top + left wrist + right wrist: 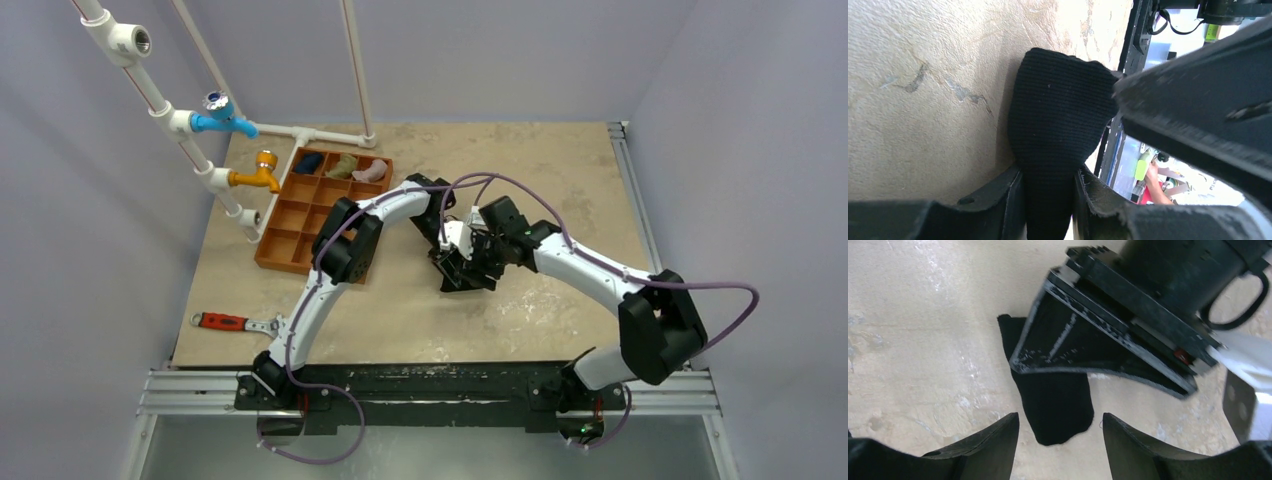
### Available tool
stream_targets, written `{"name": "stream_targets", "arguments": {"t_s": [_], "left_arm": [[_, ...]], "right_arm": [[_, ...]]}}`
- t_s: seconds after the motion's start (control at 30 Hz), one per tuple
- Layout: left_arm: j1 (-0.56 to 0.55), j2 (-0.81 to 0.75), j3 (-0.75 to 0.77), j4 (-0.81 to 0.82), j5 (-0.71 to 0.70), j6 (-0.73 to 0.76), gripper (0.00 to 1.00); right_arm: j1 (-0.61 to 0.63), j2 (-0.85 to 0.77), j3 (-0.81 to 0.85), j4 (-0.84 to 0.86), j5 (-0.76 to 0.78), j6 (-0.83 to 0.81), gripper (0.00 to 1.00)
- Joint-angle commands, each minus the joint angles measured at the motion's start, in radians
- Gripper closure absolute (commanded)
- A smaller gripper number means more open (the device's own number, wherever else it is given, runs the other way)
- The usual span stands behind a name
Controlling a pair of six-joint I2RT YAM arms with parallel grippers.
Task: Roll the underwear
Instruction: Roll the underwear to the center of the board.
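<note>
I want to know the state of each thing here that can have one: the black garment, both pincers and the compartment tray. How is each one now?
small black soft-fabric underwear: flat narrow strip, not rolled yet.
left pincer: shut on one end of it.
right pincer: open, the other end between its fingers, untouched.
orange-brown compartment tray: far row holds dark blue cloth bundle, olive-green cloth bundle, pink cloth bundle.

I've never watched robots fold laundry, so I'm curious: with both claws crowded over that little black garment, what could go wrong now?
1. The left gripper pinches only a narrow end of the underwear; the thin fabric could slip out.
2. The right gripper hangs open close beside the left one, so the two could bump.
</note>
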Motion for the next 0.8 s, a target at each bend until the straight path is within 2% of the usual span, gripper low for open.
{"name": "stream_targets", "arguments": {"t_s": [0.0,0.37,0.77], "left_arm": [[-0.004,0.039,-0.023,0.023,-0.086,0.024,1.0],[-0.004,0.048,-0.019,0.002,-0.06,0.04,1.0],[-0.003,0.07,0.005,-0.047,-0.013,0.065,1.0]], "right_arm": [[0.062,0.035,-0.006,0.048,0.081,-0.01,0.39],[0.144,0.111,-0.021,0.087,0.186,-0.054,0.38],[0.178,0.193,-0.054,0.146,0.22,-0.081,0.38]]}}
